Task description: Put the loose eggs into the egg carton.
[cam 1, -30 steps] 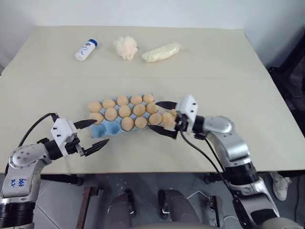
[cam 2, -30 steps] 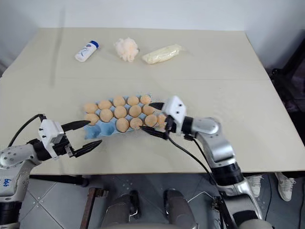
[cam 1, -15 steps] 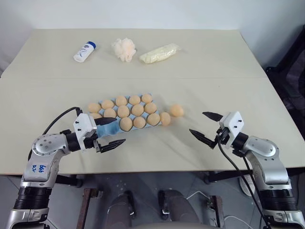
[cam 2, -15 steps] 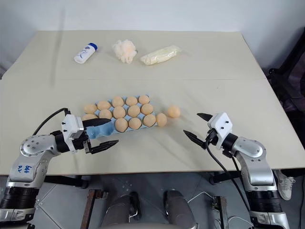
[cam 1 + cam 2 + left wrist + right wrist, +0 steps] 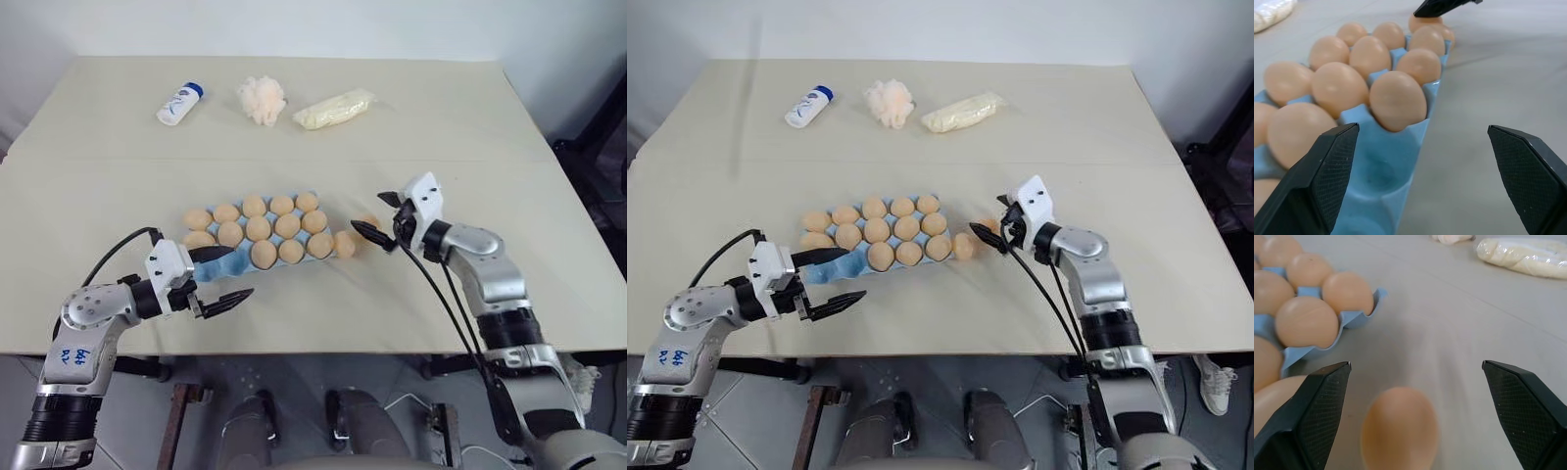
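Note:
The light blue egg carton [image 5: 221, 262] lies mid-table, most cups filled with tan eggs and its near-left cups bare. Two loose eggs rest on the table off its right end: one [image 5: 343, 244] touching the carton, one [image 5: 1399, 428] a little further right. My right gripper [image 5: 368, 212] is open, its fingers straddling that further egg without touching it. At the carton's near-left corner [image 5: 1376, 181] my left gripper [image 5: 242, 271] stands open. One of its fingers lies over the blue rim, the other over the table.
Along the table's far side lie a white bottle [image 5: 179, 102], a fluffy cream puff [image 5: 261, 99] and a cream plastic-wrapped packet [image 5: 333, 108]. The table's front edge [image 5: 323, 348] runs nearer to me than both grippers.
From further right, my right gripper has swung in towards the carton and now straddles the further loose egg. My left gripper has stayed at the carton's corner.

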You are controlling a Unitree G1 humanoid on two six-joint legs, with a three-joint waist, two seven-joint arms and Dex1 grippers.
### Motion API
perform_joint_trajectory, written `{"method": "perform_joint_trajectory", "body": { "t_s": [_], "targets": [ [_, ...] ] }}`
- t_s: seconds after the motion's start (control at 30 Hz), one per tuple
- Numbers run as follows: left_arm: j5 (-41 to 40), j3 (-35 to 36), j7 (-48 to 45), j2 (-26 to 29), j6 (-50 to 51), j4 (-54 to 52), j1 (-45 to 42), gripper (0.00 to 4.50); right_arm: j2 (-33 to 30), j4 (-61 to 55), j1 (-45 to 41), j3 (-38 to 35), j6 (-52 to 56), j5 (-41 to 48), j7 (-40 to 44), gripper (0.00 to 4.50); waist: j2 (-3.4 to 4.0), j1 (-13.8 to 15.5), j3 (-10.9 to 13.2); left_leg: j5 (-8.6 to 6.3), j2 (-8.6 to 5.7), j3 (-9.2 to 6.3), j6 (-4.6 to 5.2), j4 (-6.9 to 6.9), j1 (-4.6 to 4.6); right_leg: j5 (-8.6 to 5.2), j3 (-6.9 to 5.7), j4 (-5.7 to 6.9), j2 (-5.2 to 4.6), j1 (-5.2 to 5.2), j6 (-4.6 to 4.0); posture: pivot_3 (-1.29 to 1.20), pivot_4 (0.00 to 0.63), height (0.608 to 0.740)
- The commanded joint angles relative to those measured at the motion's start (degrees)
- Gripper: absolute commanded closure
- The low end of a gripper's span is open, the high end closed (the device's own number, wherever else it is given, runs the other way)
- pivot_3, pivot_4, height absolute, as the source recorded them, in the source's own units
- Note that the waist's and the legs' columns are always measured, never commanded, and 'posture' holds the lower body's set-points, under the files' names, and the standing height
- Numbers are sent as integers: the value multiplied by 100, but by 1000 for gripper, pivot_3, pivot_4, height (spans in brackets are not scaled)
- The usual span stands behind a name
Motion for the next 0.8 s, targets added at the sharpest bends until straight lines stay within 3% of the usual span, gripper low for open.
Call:
{"method": "perform_joint_trajectory", "body": {
  "t_s": [0.03, 0.1, 0.2, 0.37, 0.43, 0.67, 0.8],
  "targets": [
    [-50, 156, 65, 35, -46, -278, 81, 0, 70, 412, -202, -53, -232, -80, -76, 8, 0, -4, 0, -1, -1, 1, 1, 0, -1, 0, 0, -1, -1, 0, 0, 0, 150, 740],
    [-53, 180, 77, 41, -44, -294, 107, 0, 114, 586, -243, -51, -324, -106, -81, 8, 0, -10, 0, -1, -1, 1, 2, 0, 1, 0, 0, 1, -1, 1, 0, 0, 150, 740],
    [-55, 216, 122, 44, -28, -310, 100, 0, 143, 603, -179, -37, -333, -87, 14, 605, 2, -23, 1, 0, 0, 1, 1, 0, 1, 0, 0, 4, 0, 0, 0, 0, 150, 740],
    [-107, 321, 140, 68, -27, -264, 100, 0, 143, 403, -32, -110, -474, 25, 177, 2346, 2, -18, 2, 1, 1, 2, 3, 0, 1, 0, 1, 4, 2, 0, 1, 0, 150, 740],
    [-185, 504, 207, 61, 21, -225, 111, 0, 103, 164, -59, -95, -538, 31, 248, 2824, 3, -25, 2, 1, 1, 2, 2, 0, 1, 0, 1, 4, 2, 0, 1, 0, 150, 740],
    [-464, 1396, 337, 141, 132, -12, 491, 0, 215, -1112, -264, 317, 114, 123, 585, 2885, 3, -67, 2, 1, 6, 2, 1, -2, 1, 0, 1, 6, 4, -4, 1, 0, 150, 740],
    [-496, 1913, 193, 287, 77, 116, 1031, 0, 746, -1595, -612, 883, 743, 171, 635, 2885, 3, -167, 2, 0, 7, 3, -6, -8, 1, -1, 3, 11, 4, -14, -1, 0, 150, 740]
  ]
}}
